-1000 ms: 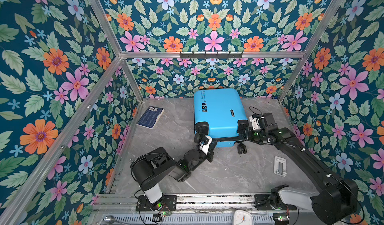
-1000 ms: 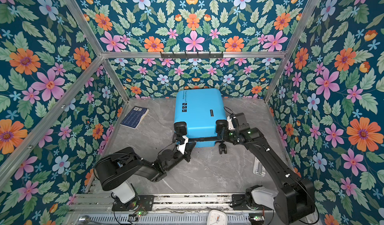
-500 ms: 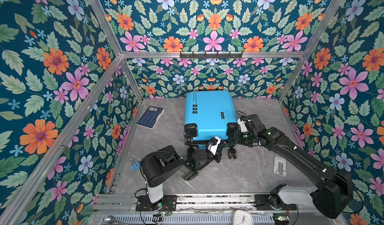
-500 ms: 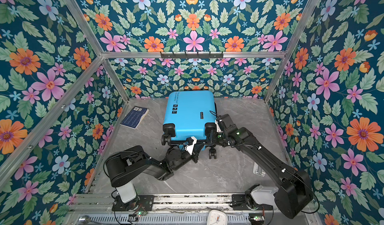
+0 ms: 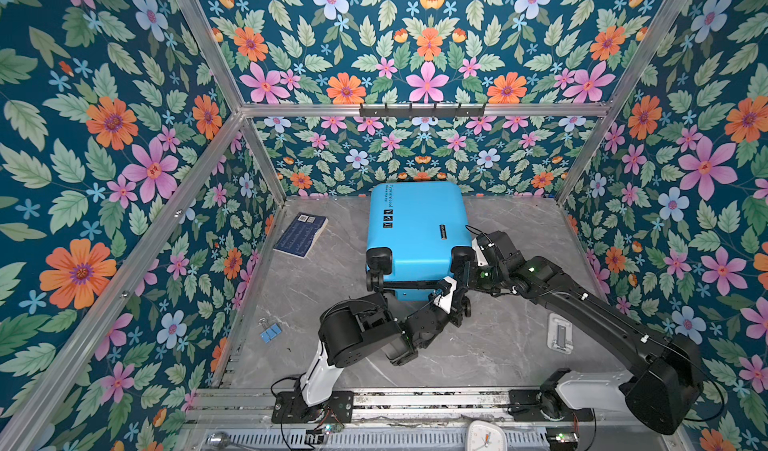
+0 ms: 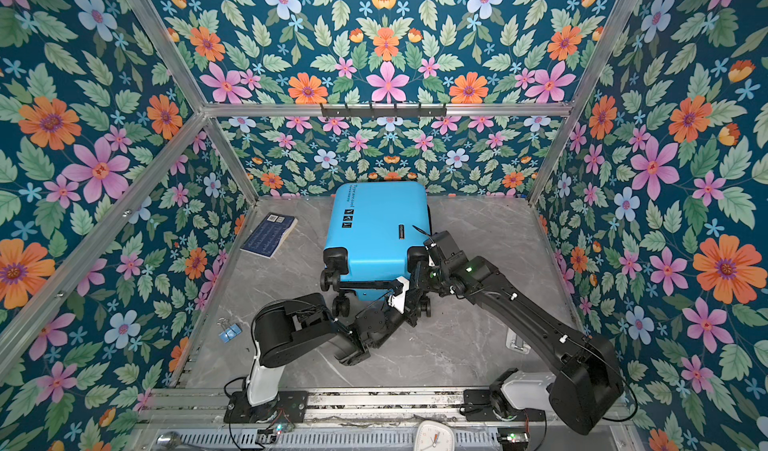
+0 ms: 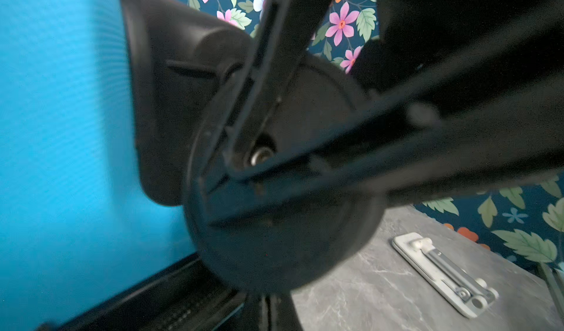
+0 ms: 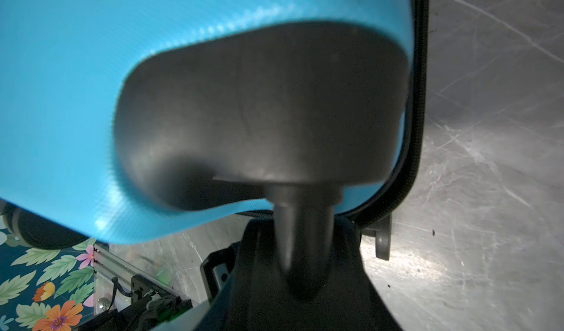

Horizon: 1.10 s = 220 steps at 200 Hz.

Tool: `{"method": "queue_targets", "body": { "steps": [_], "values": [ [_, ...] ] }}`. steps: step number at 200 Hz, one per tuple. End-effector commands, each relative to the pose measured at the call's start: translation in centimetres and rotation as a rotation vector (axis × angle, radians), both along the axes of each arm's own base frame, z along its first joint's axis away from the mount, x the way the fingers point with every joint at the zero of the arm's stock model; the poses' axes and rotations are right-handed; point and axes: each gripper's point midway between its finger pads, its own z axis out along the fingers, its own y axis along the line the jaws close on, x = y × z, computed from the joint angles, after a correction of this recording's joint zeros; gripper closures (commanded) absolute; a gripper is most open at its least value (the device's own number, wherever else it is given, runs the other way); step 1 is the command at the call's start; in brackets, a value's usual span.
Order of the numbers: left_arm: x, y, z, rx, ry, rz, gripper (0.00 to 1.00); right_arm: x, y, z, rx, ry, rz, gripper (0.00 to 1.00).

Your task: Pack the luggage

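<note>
Presently the luggage [image 5: 415, 228] lies closed on its broad side, mid-surface [image 5: 519, 345] toward the back wall, wheels facing the near edge; left claw [image 5: 455, 299] clenched tight against the lower right wheel [image 7: 290, 192], whether it pinches anything I cannot tell; right claw [image 5: 471, 268] clamped on the upper right caster [image 8: 300, 238]; dark-blue booklet [image 5: 301, 235] well apart to the left; blue clips [image 5: 270, 333] near the left wall.

The bright-blue hard-shell suitcase [image 5: 415, 228] sits on grey marble-look tabletop [image 5: 523, 228], wheels frontward. Left of it: dark-blue paperback booklet [image 5: 301, 235]. Front-left: blue metal binder clips [image 5: 270, 333]. Front-right: flat white metal bracket [image 5: 560, 333]. Far front: white square clock [image 5: 484, 436].
</note>
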Motion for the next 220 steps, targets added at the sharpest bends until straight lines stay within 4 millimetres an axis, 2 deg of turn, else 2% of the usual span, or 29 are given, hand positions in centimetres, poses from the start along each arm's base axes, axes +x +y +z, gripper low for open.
{"method": "queue_targets", "body": {
  "steps": [1, 29, 74, 102, 109, 124, 147, 162, 184, 220],
  "values": [
    [-2.4, -2.5, 4.0, -0.125, -0.104, -0.106, 1.00, 0.3, 4.4, 2.5, 0.167, -0.084, 0.146, 1.00],
    [-2.1, -3.5, 4.1, -0.143, -0.105, -0.051, 1.00, 0.1, 4.5, 2.1, 0.176, -0.077, 0.143, 1.00],
    [-1.8, -5.1, 5.5, -0.193, -0.124, 0.002, 1.00, -0.2, 4.5, 2.0, 0.184, -0.072, 0.142, 1.00],
    [-1.9, -5.2, 6.0, -0.200, -0.132, 0.001, 1.00, -0.3, 4.1, 1.9, 0.163, -0.075, 0.140, 1.00],
    [-1.9, -4.9, 5.9, -0.196, -0.128, 0.005, 0.93, -0.3, 3.9, 2.0, 0.149, -0.079, 0.138, 1.00],
    [-2.0, -4.0, 5.5, -0.179, -0.118, 0.022, 0.67, -0.2, 3.1, 2.0, 0.113, -0.078, 0.118, 1.00],
    [-2.8, -2.6, 4.5, -0.132, -0.106, 0.024, 0.38, 0.0, 2.0, 2.5, 0.058, -0.094, 0.107, 0.61],
    [-3.6, -1.4, 3.8, -0.091, -0.103, 0.026, 0.30, 0.2, 1.2, 2.9, 0.044, -0.107, 0.095, 0.40],
    [-4.7, 0.9, 3.0, -0.035, -0.095, 0.037, 0.26, 0.5, -0.2, 3.5, 0.034, -0.121, 0.068, 0.23],
    [-6.6, 3.7, 3.5, -0.015, -0.045, -0.016, 0.25, 0.7, -3.0, 4.6, 0.045, -0.145, 0.011, 0.11]
  ]
}}
